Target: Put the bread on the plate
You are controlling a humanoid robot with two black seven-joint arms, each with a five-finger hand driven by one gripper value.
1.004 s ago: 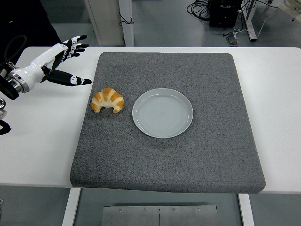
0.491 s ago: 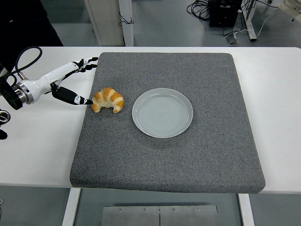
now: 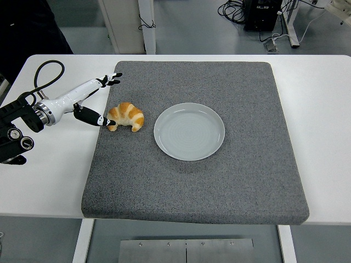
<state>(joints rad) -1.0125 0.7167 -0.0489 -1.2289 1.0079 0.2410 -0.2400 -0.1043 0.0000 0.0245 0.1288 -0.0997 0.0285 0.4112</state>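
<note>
At the far left you see the left arm (image 3: 22,118) entering over the white tabletop (image 3: 49,164), its black wrist section and a looped black cable (image 3: 41,74) lying above the bare surface. From there the white forearm runs rightward to the left hand (image 3: 90,98), which sits at the left edge of the grey mat (image 3: 219,186). Note the state of the fingers (image 3: 111,78): they are spread wide and hold nothing, with the long ones extended over the mat's far-left corner and the thumb (image 3: 93,118) pointing right and down toward the bread. The thumb tip is at the bread's left end; you cannot tell from this view whether it is touching or just short of contact. The bread (image 3: 126,116), a golden croissant, lies flat on the mat just right of the hand, with its curved ends facing the near edge. It is not on the plate. Just beside it to the right, with a narrow strip of mat between them, you find the plate (image 3: 189,131), pale grey-white and round, resting near the centre of the mat with nothing on it. Right of the plate the mat continues bare to its right edge, and beyond that the tabletop runs to the picture's right side. The right hand does not appear.
</note>
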